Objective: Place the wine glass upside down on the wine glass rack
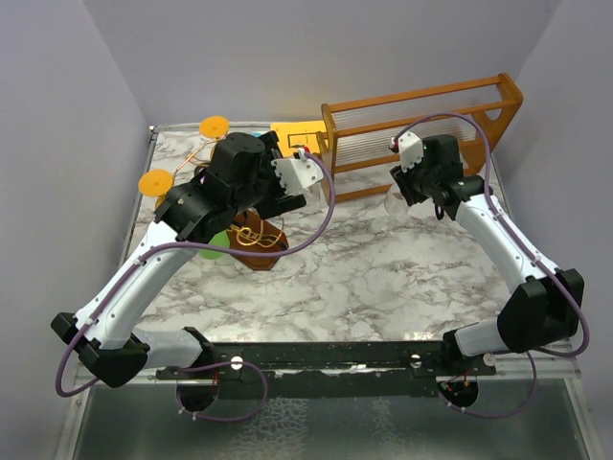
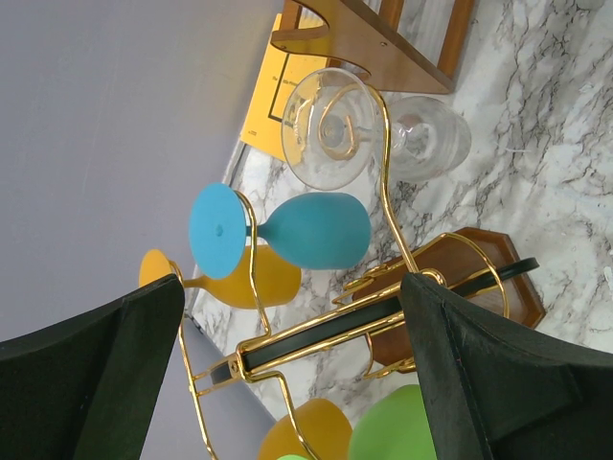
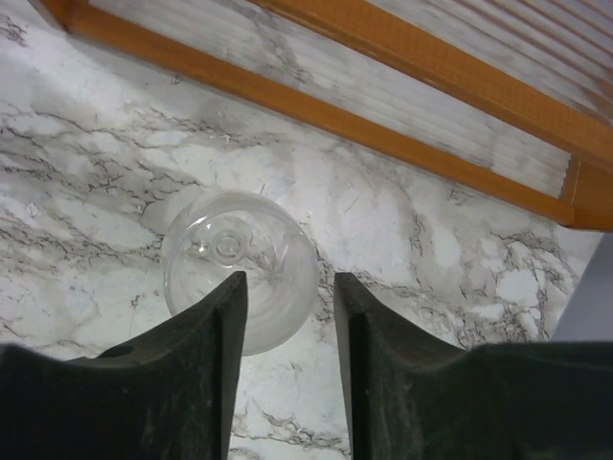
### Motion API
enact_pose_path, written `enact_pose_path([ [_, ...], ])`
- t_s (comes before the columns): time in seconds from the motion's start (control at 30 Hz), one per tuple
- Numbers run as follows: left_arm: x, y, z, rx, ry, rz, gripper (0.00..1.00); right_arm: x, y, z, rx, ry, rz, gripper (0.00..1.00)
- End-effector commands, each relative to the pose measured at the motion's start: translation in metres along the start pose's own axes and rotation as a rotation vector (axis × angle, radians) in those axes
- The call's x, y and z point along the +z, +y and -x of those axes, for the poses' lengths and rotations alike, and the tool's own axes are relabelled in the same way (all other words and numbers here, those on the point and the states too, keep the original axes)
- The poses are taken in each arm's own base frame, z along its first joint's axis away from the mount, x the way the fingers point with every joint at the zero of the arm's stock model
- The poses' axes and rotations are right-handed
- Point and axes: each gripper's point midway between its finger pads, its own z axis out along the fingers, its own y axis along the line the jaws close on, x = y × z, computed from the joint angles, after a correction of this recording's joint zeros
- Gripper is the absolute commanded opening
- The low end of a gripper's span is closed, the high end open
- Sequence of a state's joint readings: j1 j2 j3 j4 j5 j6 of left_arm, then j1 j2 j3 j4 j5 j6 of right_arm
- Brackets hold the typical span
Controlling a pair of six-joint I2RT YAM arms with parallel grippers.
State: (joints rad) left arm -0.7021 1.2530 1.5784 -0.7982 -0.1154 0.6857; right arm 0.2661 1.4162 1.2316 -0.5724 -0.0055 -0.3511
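Left claw [image 2: 295,307]: spread fully wide, holding nothing. The wine glass rack [image 2: 316,333] is straight ahead between its fingers, with a blue glass [image 2: 316,230] hung on it.

Right claw [image 3: 287,287]: half-closed, gripping nothing.

Wine glass [image 3: 222,244]: clear, seen end-on, on the worktop [image 3: 431,240]. It sits beneath the right claw, left of its gap and partly under one finger.

Handling note: shift the right claw to centre the stem before closing. Grip gently, as the glass is probably slippery.

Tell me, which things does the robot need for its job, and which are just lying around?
Needed: clear glass on the table, gold wire rack, right hand.
Just there: big wooden frame, yellow card, blue glass, orange glass, green glass.
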Motion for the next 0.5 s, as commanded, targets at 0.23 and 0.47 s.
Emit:
enact_pose_path([
  [0.23, -0.002, 0.003, 0.008, -0.012, -0.034, 0.004, 0.99, 0.014, 0.004, 0.002, 0.008, 0.027, 0.055, 0.27],
  [0.47, -0.001, 0.002, 0.007, -0.011, -0.028, -0.001, 0.99, 0.021, 0.003, 0.0, -0.006, 0.049, 0.055, 0.18],
])
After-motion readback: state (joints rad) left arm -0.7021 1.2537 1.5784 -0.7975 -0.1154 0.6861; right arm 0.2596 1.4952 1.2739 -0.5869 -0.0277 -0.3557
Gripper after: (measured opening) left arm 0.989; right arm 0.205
